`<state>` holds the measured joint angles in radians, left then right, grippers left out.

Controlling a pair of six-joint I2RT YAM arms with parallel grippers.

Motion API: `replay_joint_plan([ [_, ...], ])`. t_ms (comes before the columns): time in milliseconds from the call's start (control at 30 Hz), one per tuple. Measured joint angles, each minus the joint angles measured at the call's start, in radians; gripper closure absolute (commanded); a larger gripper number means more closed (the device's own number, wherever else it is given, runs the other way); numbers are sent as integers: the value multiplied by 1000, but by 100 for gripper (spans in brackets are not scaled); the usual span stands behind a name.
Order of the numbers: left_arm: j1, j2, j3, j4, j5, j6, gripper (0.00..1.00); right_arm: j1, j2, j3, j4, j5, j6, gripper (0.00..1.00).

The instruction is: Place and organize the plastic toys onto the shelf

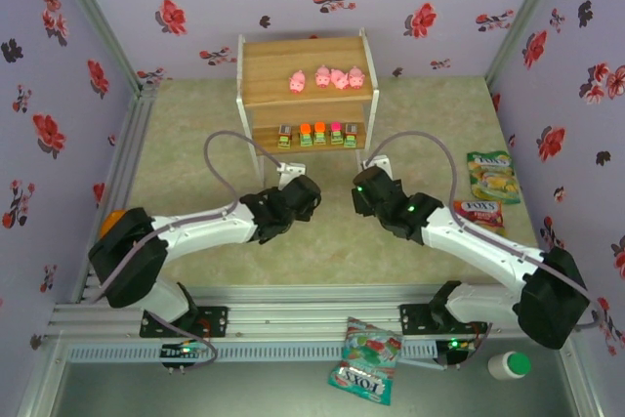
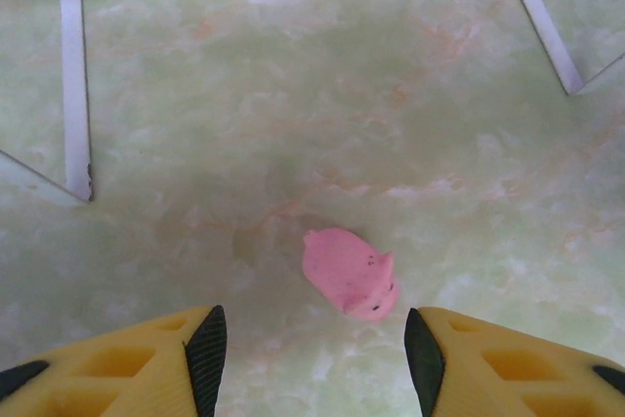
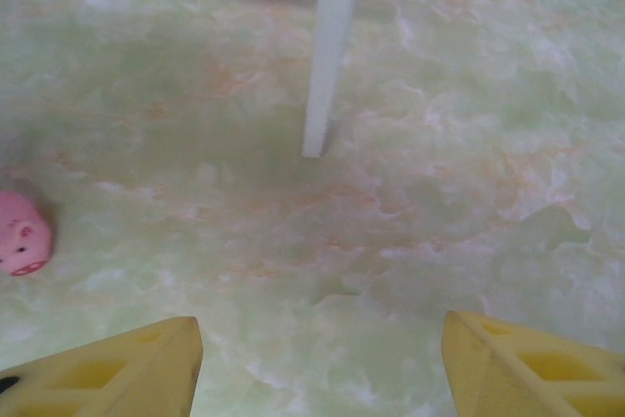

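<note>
The left hand (image 2: pixel 312 354) hangs over the table (image 2: pixel 293 95) with its fingers apart and clamped on nothing, a lone pink pig (image 2: pixel 350 273) lying just ahead of the gap between them. The right hand (image 3: pixel 317 358) is spread wider and holds nothing, with a white shelf leg (image 3: pixel 327 46) ahead of it. Beyond both hands, the shelf (image 1: pixel 273 70) carries four pigs (image 1: pixel 327 78) on its upper board and five blocky pieces (image 1: pixel 317 134) on its lower board.
</note>
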<state>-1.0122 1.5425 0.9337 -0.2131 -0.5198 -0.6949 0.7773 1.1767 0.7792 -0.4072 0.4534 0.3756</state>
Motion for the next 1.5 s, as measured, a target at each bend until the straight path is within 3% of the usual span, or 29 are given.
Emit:
replay_joint_plan([
  [267, -24, 112, 131, -140, -66, -217, 47, -101, -55, -113, 89, -33, 18, 33],
  [500, -27, 255, 274, -284, -73, -373, 49, -111, -56, -189, 183, -49, 44, 33],
  [700, -41, 288, 300, -328, -73, -451, 49, -123, -22, -199, 224, -71, 56, 33],
  [1267, -42, 396, 367, -334, -59, -509, 39, -123, -5, -199, 232, -74, 56, 32],
  [1500, -42, 420, 386, -333, -56, -511, 40, -123, 7, -199, 237, -75, 56, 32],
])
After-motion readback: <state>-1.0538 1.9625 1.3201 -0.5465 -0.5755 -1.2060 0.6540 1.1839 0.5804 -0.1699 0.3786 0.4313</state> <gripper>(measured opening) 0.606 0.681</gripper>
